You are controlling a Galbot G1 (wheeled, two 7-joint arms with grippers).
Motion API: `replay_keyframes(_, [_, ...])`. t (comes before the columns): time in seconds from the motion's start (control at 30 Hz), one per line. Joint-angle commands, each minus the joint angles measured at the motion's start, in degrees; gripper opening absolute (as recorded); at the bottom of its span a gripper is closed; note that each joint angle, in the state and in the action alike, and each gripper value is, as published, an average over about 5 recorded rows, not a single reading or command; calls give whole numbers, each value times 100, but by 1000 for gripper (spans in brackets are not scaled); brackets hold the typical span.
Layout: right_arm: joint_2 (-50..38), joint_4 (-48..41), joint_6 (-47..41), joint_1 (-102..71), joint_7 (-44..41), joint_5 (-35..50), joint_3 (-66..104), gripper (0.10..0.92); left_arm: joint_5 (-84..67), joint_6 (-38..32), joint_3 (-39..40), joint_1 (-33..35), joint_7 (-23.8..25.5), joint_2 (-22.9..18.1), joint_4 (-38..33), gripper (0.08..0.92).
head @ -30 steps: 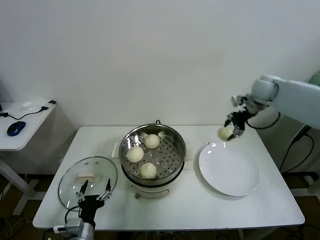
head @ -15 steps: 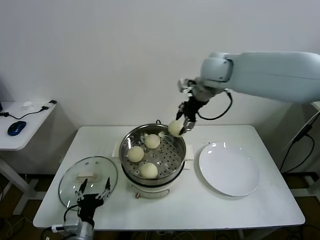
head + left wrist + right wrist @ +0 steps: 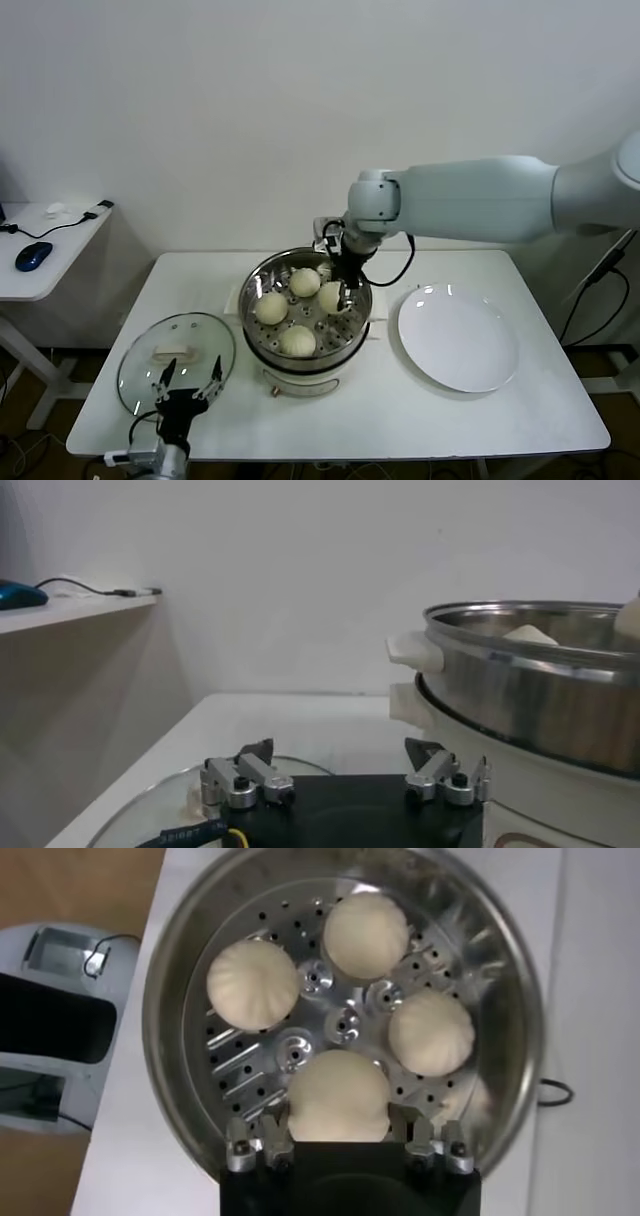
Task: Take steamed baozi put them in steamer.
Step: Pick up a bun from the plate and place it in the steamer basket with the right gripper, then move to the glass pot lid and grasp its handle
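Now my right claw (image 3: 334,297) hangs low inside the steamer (image 3: 355,268), clamped on the last baozi (image 3: 338,1098) above the tray's one free spot, while my left claw (image 3: 187,391) waits spread by the lid (image 3: 140,365).

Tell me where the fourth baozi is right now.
In the head view, the fourth baozi sits in the right pincer, low inside the steamer on its right side, beside the three others.

A plain white wall (image 3: 300,100) stood behind the white table (image 3: 340,410); a side desk (image 3: 45,250) held a blue mouse (image 3: 32,256).
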Motion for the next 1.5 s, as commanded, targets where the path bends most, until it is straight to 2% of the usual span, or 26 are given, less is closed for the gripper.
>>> replay_keyframes(0.03, [172, -56, -205, -536, 322, -332, 95, 670, -2, 15, -19, 7, 0, -2, -15, 823])
replay_keyframes(0.3, [154, -80, -90, -440, 221, -289, 140, 674, -1, -6, 8, 0, 0, -7, 28, 823])
replay_keyframes(0.5, [-76, -103, 527, 101, -402, -97, 183, 789, -11, -10, 1, -3, -1, 7, 35, 823])
replay_keyframes(0.6, [-522, -84, 755, 322, -527, 70, 442, 817, -15, -10, -4, 2, 0, 15, 24, 823])
replay_keyframes(0.7, [-1217, -56, 690, 220, 8, 293, 1197, 822, -21, -7, -14, 8, 2, 19, 4, 823])
replay_keyframes(0.77, [-1720, -40, 666, -124, 735, 340, 1961, 822, -22, -3, -18, 12, 3, 21, -10, 823])
replay_keyframes(0.9, [-2710, 25, 764, -1112, 2110, 120, 3607, 823, -21, -1, -18, 24, 5, 17, -50, 823])
replay_keyframes(1.1, [-4018, 357, 615, -3236, 3640, -311, 5885, 823, -83, 80, 8, 24, 2, 0, -87, 823])
replay_keyframes(1.3, [-4863, 631, 1344, -6540, 3748, -894, 8758, 823, -128, 60, 28, -29, 5, 35, -47, 823])
replay_keyframes(1.5, [-4513, 634, 1852, -9969, 3565, -1621, 12001, 823, 90, -148, -27, -64, 128, 144, -17, 823])
